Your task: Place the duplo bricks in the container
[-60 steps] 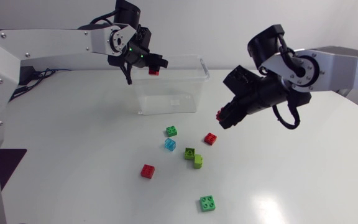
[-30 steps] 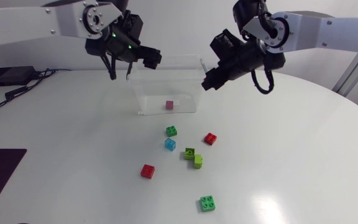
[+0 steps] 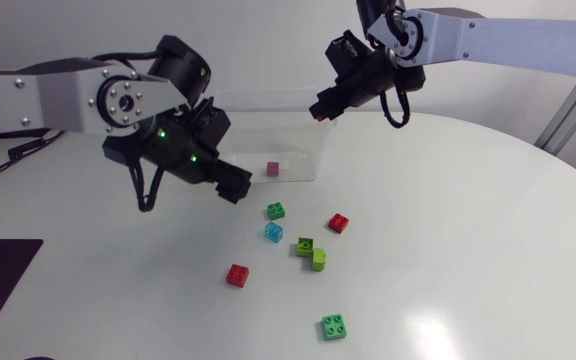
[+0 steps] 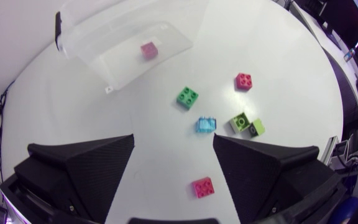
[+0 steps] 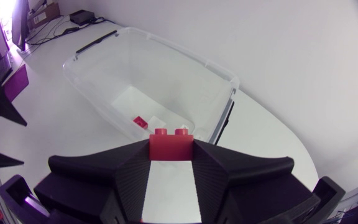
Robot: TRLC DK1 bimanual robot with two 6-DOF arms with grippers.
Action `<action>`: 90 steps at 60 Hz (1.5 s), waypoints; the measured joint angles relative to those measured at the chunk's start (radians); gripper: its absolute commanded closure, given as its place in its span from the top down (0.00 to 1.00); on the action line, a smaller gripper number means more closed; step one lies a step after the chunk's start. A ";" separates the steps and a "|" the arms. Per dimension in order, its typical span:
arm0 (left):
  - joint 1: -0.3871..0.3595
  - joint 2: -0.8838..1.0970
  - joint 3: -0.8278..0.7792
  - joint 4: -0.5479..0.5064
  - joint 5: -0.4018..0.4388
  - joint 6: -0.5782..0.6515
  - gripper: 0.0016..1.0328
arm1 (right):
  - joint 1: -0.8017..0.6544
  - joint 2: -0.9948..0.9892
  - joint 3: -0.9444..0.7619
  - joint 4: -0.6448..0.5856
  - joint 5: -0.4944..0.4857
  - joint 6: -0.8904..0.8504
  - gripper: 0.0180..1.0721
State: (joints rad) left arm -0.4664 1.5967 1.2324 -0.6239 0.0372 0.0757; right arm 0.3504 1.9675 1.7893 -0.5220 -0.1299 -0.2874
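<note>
The clear container point(image 3: 290, 108) stands at the back of the table with one red brick point(image 3: 273, 170) lying in it. My right gripper point(image 3: 322, 109) hangs over the container's right rim, shut on a red duplo brick point(image 5: 171, 147) that shows between its fingers above the open container point(image 5: 185, 71). My left gripper point(image 3: 230, 190) is open and empty, low in front of the container. Ahead of it in the left wrist view lie a green brick point(image 4: 188, 96), a blue brick point(image 4: 206, 124) and a red brick point(image 4: 202, 186).
Loose bricks lie in front of the container: green point(image 3: 276, 211), blue point(image 3: 274, 232), red point(image 3: 338, 223), an olive and lime pair point(image 3: 312, 252), red point(image 3: 237, 275) and green point(image 3: 334, 326). Bare white table point(image 3: 488, 240) stretches to the right.
My left gripper opened over the container, dropped its red brick inside, then swung down and forward toward the loose bricks. My right arm carried its red brick up to the container's rim.
</note>
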 measured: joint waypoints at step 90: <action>-0.109 0.277 -0.143 -0.036 0.079 -0.058 0.24 | 0.132 -0.576 -0.784 -0.081 0.050 0.066 0.95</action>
State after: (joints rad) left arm -0.5755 1.8740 1.0897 -0.6601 0.1162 0.0181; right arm 0.4828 1.3911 1.0054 -0.6033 -0.0799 -0.2214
